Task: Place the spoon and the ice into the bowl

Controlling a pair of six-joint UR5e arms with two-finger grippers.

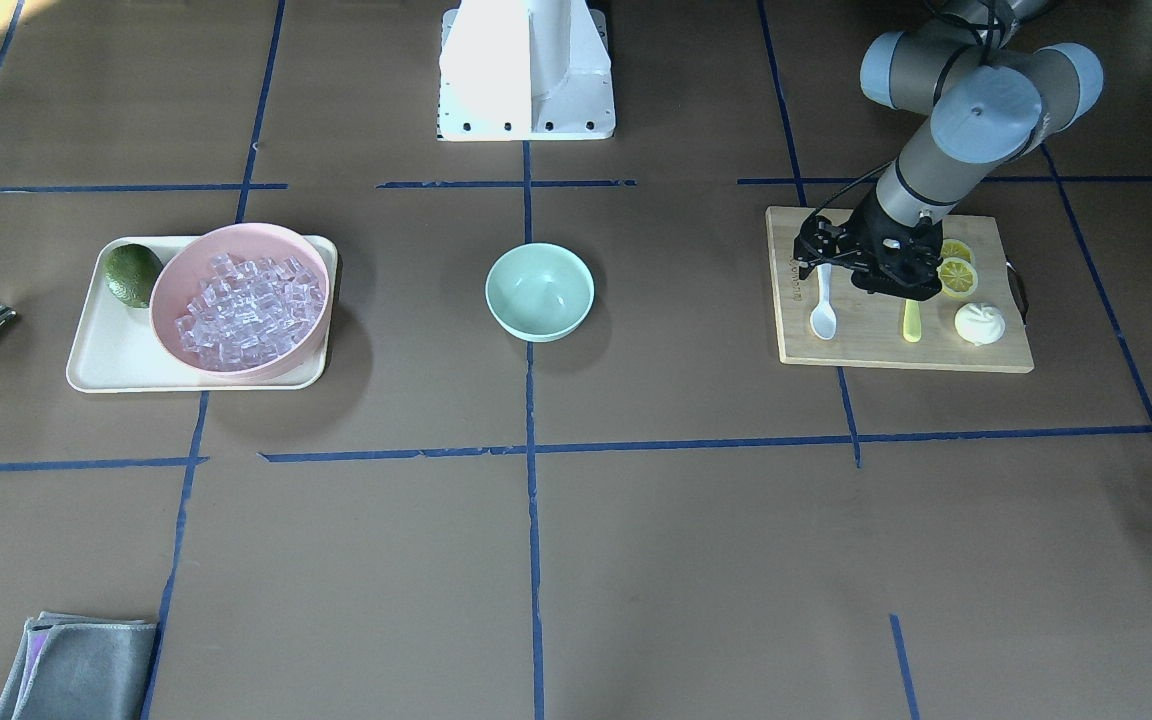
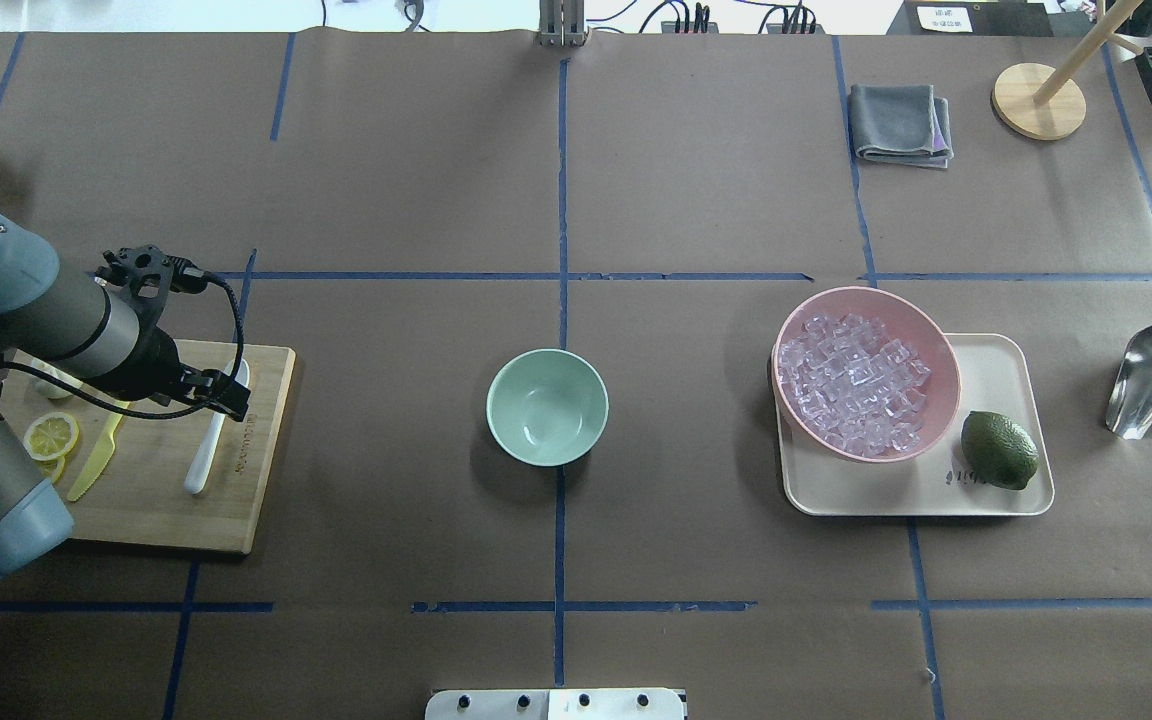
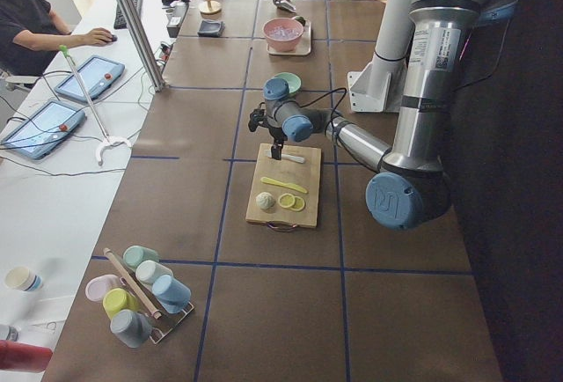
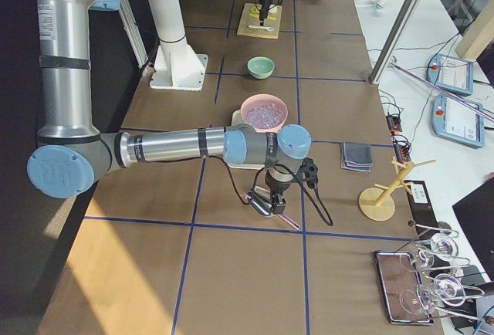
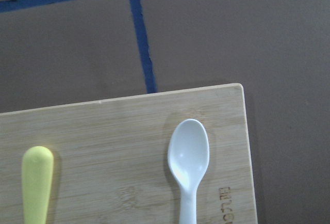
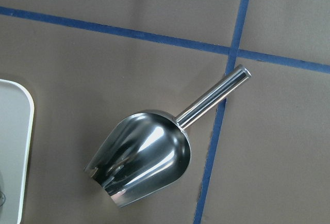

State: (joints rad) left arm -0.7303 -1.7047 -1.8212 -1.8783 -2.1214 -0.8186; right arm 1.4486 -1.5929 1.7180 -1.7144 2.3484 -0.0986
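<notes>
The white spoon [image 1: 823, 318] lies flat on the wooden cutting board [image 1: 876, 345], scoop toward the operators' side; it also shows in the overhead view [image 2: 198, 475] and the left wrist view [image 5: 188, 154]. My left gripper [image 1: 820, 256] hangs over the spoon's handle and looks open, with fingers either side of it. The mint-green bowl [image 2: 546, 405] stands empty at the table's middle. The ice [image 2: 851, 385] fills a pink bowl [image 2: 876, 293]. My right gripper [image 4: 272, 190] hovers over a steel scoop [image 6: 142, 154]; I cannot tell whether it is open or shut.
A yellow-green knife [image 1: 912, 322], lemon slices [image 1: 956, 272] and a white bun [image 1: 979, 323] share the board. The pink bowl and a lime [image 2: 998, 450] sit on a cream tray [image 2: 996, 360]. A grey cloth [image 2: 898, 122] and a wooden stand [image 2: 1036, 100] are at the far right.
</notes>
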